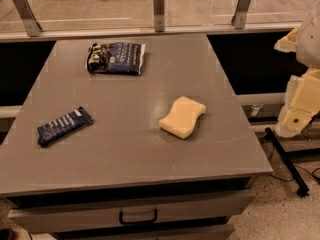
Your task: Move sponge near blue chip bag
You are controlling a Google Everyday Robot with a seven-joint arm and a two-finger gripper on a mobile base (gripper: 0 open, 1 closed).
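Observation:
The pale yellow sponge point(183, 116) lies flat on the grey table point(150, 149), right of centre. The blue chip bag point(116, 58) lies at the back of the table, left of centre, with its lighter picture end to the left. My gripper point(299, 103) hangs off the table's right side, beyond the edge, well to the right of the sponge and touching nothing. It holds nothing that I can see.
A narrow dark blue bar packet with white stripes point(64, 126) lies near the table's left front. A drawer with a black handle point(137, 216) sits under the front edge. A glass railing with metal posts point(159, 4) runs behind the table.

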